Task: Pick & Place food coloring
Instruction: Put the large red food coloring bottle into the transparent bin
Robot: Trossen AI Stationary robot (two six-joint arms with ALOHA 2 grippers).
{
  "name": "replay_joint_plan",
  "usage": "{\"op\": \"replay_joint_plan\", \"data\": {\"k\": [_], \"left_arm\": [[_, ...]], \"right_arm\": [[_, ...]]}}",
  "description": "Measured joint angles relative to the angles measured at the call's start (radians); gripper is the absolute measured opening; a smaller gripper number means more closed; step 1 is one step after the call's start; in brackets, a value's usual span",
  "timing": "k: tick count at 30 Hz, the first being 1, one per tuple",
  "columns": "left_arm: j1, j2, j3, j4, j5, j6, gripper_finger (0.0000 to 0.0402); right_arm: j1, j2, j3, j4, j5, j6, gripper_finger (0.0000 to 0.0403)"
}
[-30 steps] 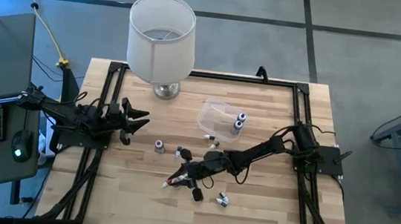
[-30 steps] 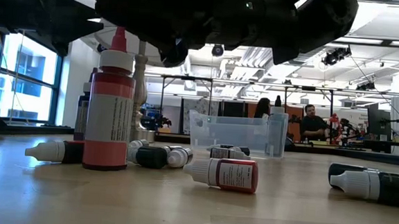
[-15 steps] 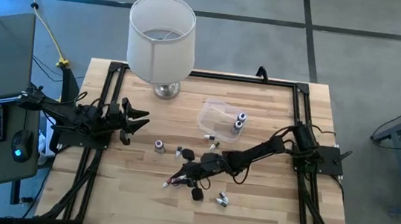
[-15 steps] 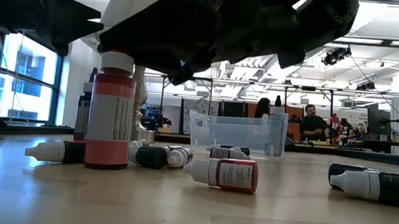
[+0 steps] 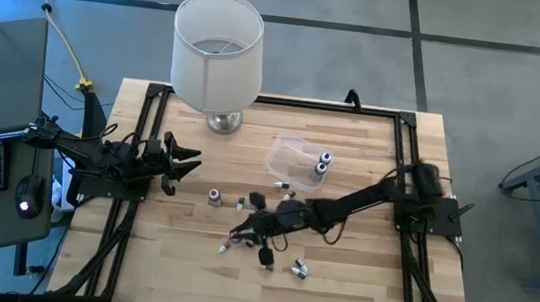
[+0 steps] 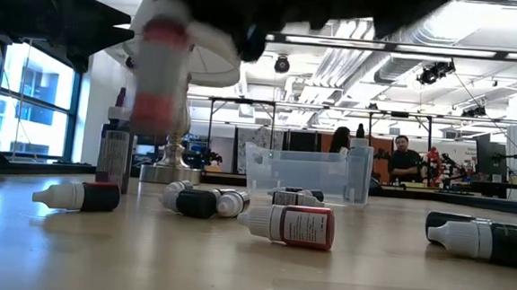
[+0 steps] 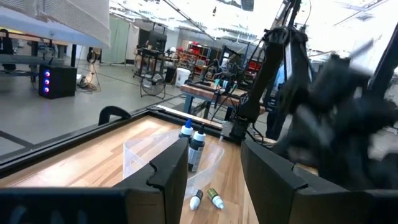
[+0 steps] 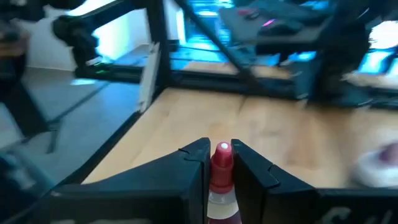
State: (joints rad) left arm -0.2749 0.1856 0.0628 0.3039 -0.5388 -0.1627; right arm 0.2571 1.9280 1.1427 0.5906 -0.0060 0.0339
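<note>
Right gripper (image 8: 219, 163): fingers closed on a red food coloring bottle (image 8: 220, 180), held clear of the table (image 5: 357, 281) near its middle; it appears blurred in the low view. Left gripper (image 5: 183, 166): open, empty, at the table's left edge. Two bottles (image 5: 322, 166) stand in the clear tub (image 5: 285, 155); others lie loose nearby.

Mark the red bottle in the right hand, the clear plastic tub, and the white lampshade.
red bottle with white cap (image 8: 222, 163): right wrist view, on its neck between the fingers.
clear plastic tub (image 6: 297, 173): low view, on its front wall.
white lampshade (image 5: 215, 60): high view, on its side.
</note>
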Motion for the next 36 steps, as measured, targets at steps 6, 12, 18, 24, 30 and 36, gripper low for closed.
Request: {"op": "replay_joint_plan", "data": {"k": [6,12,18,24,30,36], "left_arm": [[0.0,0.0,0.0,0.0,0.0,0.0,0.0147],[0.0,0.0,0.0,0.001,0.0,0.0,0.0147],[0.0,0.0,0.0,0.006,-0.017,0.0,0.0147],[0.0,0.0,0.0,0.029,-0.041,0.0,0.0147],[0.0,0.0,0.0,0.038,-0.053,0.0,0.0147],[0.0,0.0,0.0,0.038,-0.063,0.0,0.0147]], "right_arm": [[0.006,-0.299,0.001,-0.438,0.346,-0.062,0.0039],[0.048,-0.553,-0.14,-0.688,0.647,0.009,0.0039],[0.015,-0.707,-0.549,-0.229,0.751,0.062,0.0039],[-0.058,-0.711,-0.792,0.17,0.653,-0.019,0.0039],[-0.095,-0.711,-0.819,0.061,0.637,0.074,0.0039],[-0.12,-0.711,-0.819,-0.016,0.63,0.155,0.0039]]}}
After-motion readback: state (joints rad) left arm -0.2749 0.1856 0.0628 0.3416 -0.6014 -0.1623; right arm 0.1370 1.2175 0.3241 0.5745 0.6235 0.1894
